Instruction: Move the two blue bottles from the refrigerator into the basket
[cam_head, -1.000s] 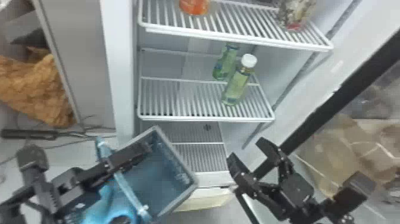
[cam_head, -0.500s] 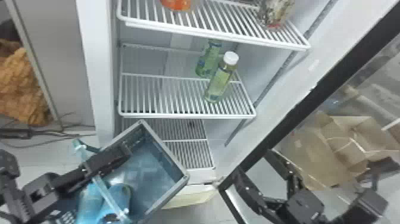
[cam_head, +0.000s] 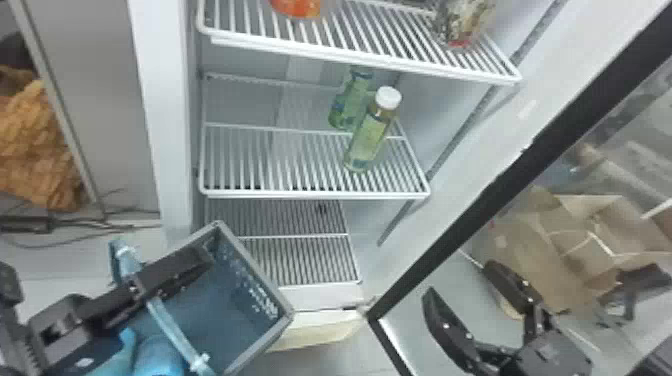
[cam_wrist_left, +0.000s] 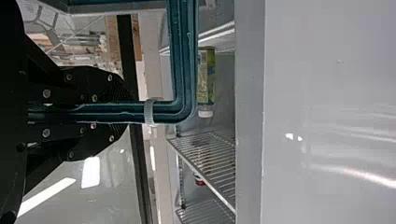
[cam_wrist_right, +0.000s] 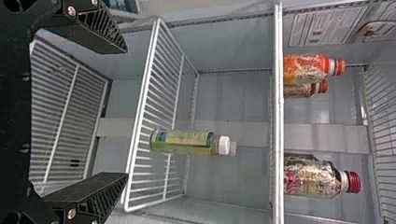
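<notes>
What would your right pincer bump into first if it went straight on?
The right pincer would probably meet the front edge of the wire shelf, or else the green bottle standing on it; the depth is hard to judge.

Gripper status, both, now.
Left gripper: closed on the basket's handle.
Right gripper: open, nothing between its fingers.

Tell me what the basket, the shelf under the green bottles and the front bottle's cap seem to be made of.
Basket: probably smooth, rigid plastic, from its even blue-grey walls and thick rim.
Shelf: likely metal wire with a white coating, judging by its thin, straight, evenly spaced bars.
Cap: matte white plastic, it seems, from its opaque, uniform colour.
</notes>
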